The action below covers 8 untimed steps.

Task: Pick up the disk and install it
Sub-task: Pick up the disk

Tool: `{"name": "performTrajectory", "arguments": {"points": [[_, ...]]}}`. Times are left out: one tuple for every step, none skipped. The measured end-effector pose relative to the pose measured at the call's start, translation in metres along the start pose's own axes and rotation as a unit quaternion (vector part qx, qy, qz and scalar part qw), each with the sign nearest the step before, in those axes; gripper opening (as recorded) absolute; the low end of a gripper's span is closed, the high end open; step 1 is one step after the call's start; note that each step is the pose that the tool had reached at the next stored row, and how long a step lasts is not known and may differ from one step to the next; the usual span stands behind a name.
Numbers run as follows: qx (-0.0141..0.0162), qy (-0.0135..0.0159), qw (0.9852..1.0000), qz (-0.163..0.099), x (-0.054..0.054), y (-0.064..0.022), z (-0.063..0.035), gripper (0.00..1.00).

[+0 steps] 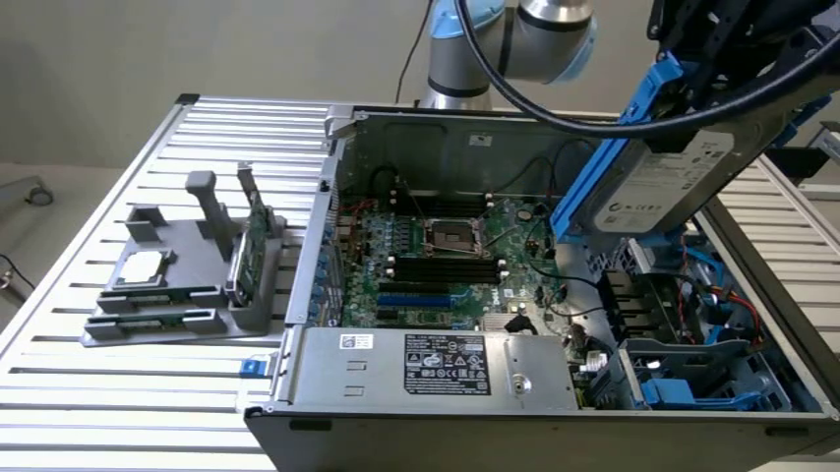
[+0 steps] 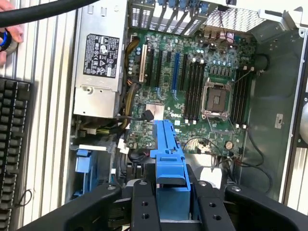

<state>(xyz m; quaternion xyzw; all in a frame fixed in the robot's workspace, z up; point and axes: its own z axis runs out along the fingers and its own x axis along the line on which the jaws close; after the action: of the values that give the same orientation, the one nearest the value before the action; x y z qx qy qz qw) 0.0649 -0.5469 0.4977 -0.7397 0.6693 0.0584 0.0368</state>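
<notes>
Blue plastic framing the disk (image 1: 663,182) is pinched by the gripper (image 2: 172,195), which holds it tilted above the open computer case (image 1: 459,133) at the exterior view's right; judged dense, rigid and shock-sensitive, best gripped by the frame, not the label.

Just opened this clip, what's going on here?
The robot arm's gripper is shut on the flat silver-grey hard disk with a white label and blue plastic carrier frame, holding it tilted in the air over the open metal computer case. The disk is picked up but not yet installed; it hangs above the drive bays, to the exterior view's right of the green motherboard. A grey holder sits outside the case.
</notes>
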Motion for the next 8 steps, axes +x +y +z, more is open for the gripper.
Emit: {"name": "performTrajectory", "arguments": {"points": [[0.0,-0.0001,1.0,0.0,0.004,0.0004,-0.0004,0.33],[0.0001,0.0,1.0,0.0,0.007,0.0008,-0.0008,0.33],[0.0001,0.0,1.0,0.0,0.011,0.0011,-0.0013,0.33],[0.0001,-0.0001,1.0,0.001,0.015,0.0015,-0.0016,0.33],[0.0001,-0.0001,1.0,0.001,0.018,0.0018,-0.002,0.33],[0.0001,0.0,1.0,0.001,0.022,0.0022,-0.0025,0.33],[0.0002,-0.0001,1.0,0.001,0.026,0.0026,-0.0028,0.33],[0.0002,-0.0001,1.0,0.001,0.029,0.0029,-0.0031,0.33]]}}
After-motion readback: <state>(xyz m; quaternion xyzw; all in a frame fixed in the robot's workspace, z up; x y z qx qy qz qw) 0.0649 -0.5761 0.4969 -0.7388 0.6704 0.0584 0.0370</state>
